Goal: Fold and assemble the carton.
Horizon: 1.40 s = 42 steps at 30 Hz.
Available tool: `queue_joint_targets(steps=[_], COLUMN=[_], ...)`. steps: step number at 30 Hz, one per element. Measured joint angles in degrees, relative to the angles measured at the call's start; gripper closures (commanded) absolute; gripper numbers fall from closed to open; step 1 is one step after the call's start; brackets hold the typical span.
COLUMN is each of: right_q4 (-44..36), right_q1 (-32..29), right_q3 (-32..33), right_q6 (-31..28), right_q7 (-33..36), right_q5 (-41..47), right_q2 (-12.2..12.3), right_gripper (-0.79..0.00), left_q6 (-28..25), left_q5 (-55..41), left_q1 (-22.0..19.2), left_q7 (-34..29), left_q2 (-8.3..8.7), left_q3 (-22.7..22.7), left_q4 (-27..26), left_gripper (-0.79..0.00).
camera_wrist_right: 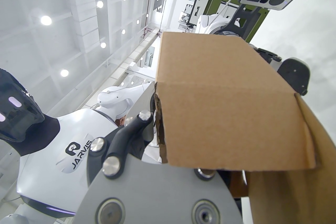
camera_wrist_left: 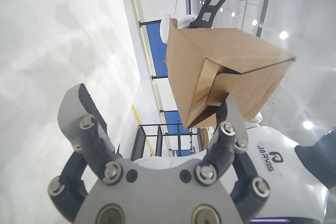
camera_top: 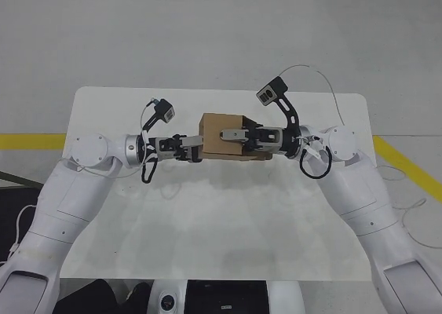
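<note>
Our left end effector (camera_wrist_left: pixel 155 95), spread wide and empty, presses one fingertip (camera_wrist_left: pixel 229 104) into the end flaps (camera_wrist_left: pixel 210 93) of the brown cardboard carton (camera_wrist_left: pixel 236 57), apparently tucking them. Our right end effector (camera_top: pixel 242 135) clamps the opposite end, steadying it above the white desk (camera_top: pixel 205 235).

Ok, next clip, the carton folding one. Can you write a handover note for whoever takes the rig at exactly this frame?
Pincers: left pincer open, one fingertip at the end flaps of the carton. The right pincer is shut on the carton's other end; its second finger is hidden by cardboard.
Where: the carton is held between the arms, above the table.
Done: body squared up, the end facing the left arm folded in, with seams gaping.
Left: a loose flap hangs at the right arm's end; close it and put the carton down.
</note>
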Motion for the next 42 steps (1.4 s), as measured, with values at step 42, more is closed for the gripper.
queue_joint_targets(steps=[42], right_q4=[2.07], right_q1=[0.28], right_q3=[0.89], right_q6=[2.15], right_q7=[0.08], right_q5=[-4.57], right_q2=[-0.27], right_gripper=[0.0], left_q6=[0.62], left_q5=[3.87], left_q1=[-0.75], left_q7=[0.03], left_q2=[-0.21], left_q3=[-2.0], left_q4=[0.86], left_gripper=[-0.785])
